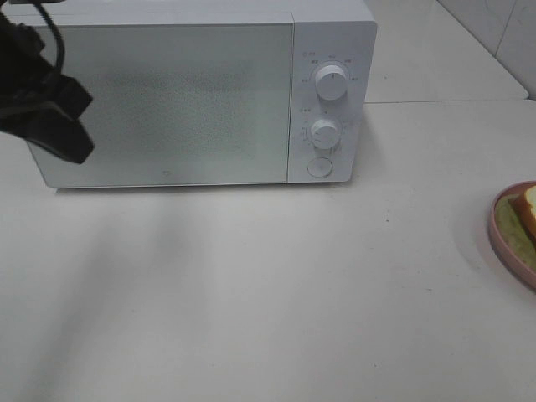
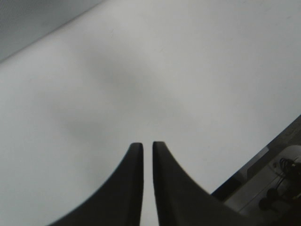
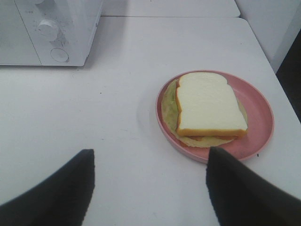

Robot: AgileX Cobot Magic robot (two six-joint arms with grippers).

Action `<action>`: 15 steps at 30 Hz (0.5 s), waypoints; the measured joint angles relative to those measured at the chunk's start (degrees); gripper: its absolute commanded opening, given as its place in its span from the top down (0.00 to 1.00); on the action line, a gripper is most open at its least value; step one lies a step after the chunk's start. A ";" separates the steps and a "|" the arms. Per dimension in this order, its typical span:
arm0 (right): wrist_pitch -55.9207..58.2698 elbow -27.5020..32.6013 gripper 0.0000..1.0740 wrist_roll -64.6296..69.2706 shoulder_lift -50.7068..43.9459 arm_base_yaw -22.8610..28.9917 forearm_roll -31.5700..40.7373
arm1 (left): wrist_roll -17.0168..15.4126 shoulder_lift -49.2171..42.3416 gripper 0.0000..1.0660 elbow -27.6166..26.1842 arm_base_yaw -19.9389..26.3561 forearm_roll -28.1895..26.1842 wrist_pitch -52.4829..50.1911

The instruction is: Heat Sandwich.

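Note:
The sandwich (image 3: 209, 103), white bread with a tan crust over a greenish-yellow filling, lies on a round pink plate (image 3: 261, 117). In the exterior high view the sandwich (image 1: 526, 209) shows only partly at the right edge. My right gripper (image 3: 150, 151) hangs open just short of the plate, with nothing between its fingers. The white microwave (image 1: 176, 100) stands at the back with its door closed. My left gripper (image 2: 147, 146) hovers over bare table, its fingers a narrow gap apart and empty. The left arm (image 1: 50, 109) is raised in front of the microwave's left side.
The microwave has two round knobs (image 1: 332, 82) (image 1: 324, 131) and a round button (image 1: 320, 167) on its right panel. The white table's right edge runs close past the plate (image 1: 502, 230). A tiled wall (image 1: 502, 33) stands at the back right.

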 measured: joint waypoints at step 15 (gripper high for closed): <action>0.00 0.00 0.39 0.00 0.00 0.00 0.00 | -12.55 -5.10 0.19 3.78 12.32 15.64 9.91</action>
